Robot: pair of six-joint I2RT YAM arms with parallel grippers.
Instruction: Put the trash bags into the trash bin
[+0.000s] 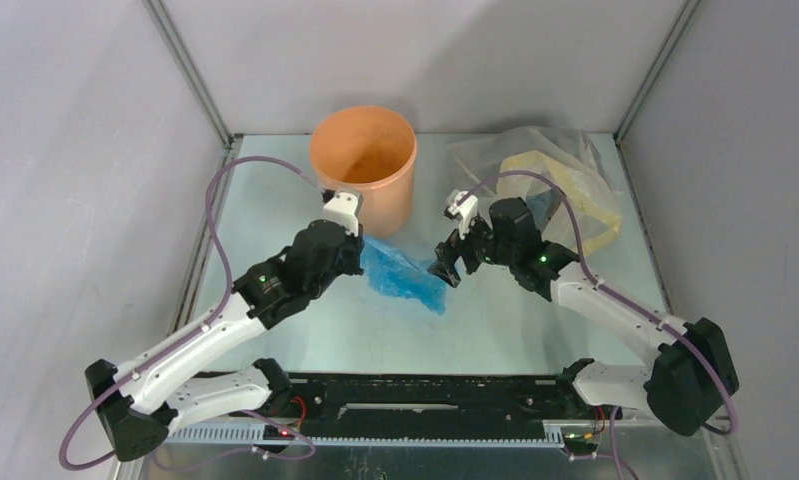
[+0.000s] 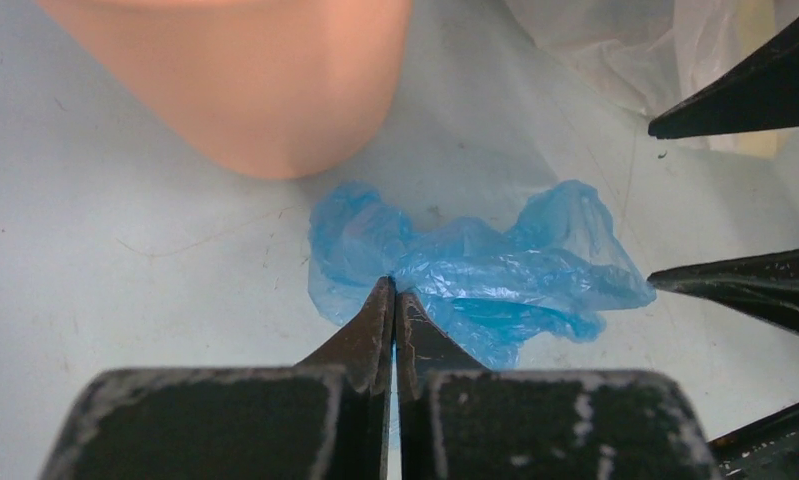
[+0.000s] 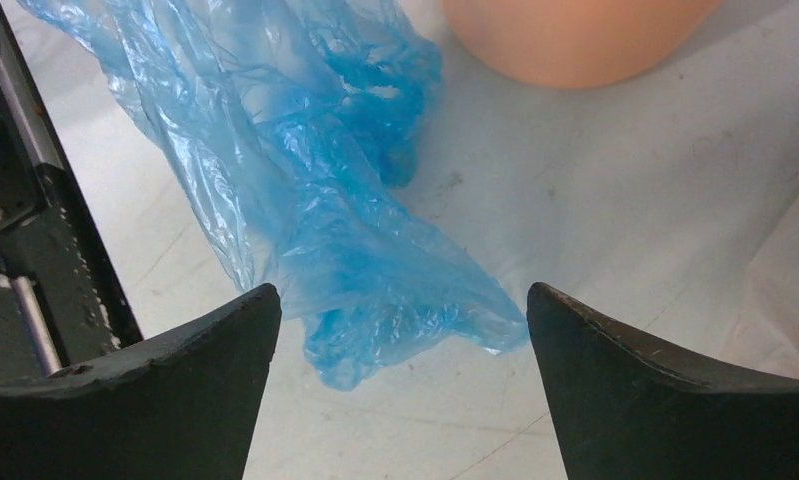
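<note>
Pinching one edge of the crumpled blue trash bag (image 2: 475, 280), my left jaws are closed tight on the film. The bag hangs over the counter (image 1: 495, 320) just in front of the orange trash bin (image 1: 390, 195). My right jaws gape wide, just beside its other end.

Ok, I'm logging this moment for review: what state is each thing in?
trash bin, upright, lidless, nothing visible inside
trash bag, crumpled, held up outside the bin, not yet in it
left hand, shut on the trash bag's edge
right hand, open, fingers either side of the bag's other end
yellowish-clear plastic bag, crumpled, lying at the far right
</note>
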